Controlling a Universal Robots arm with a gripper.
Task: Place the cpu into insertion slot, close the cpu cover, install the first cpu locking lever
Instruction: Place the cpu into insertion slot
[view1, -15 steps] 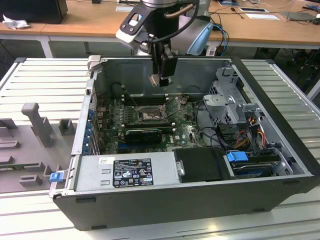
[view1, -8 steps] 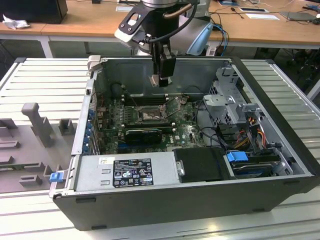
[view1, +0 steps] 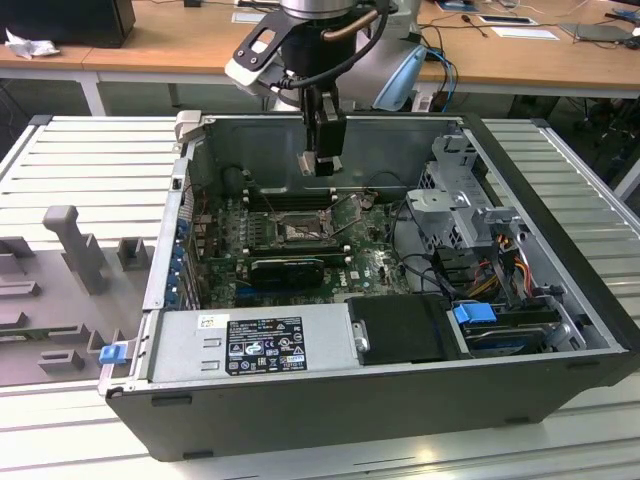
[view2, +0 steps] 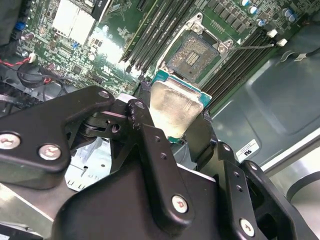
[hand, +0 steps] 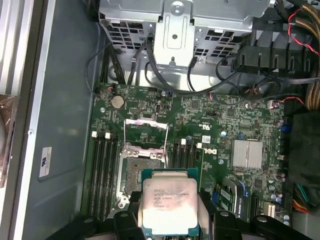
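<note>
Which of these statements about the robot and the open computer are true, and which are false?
1. The end effector is gripping the cpu. True.
2. The cpu already sits in the socket. False: it is held above the socket, which lies bare.
3. The cpu cover is shut over the socket. False: it is swung open beside the socket.
4. The computer case lies open with its motherboard exposed. True.
</note>
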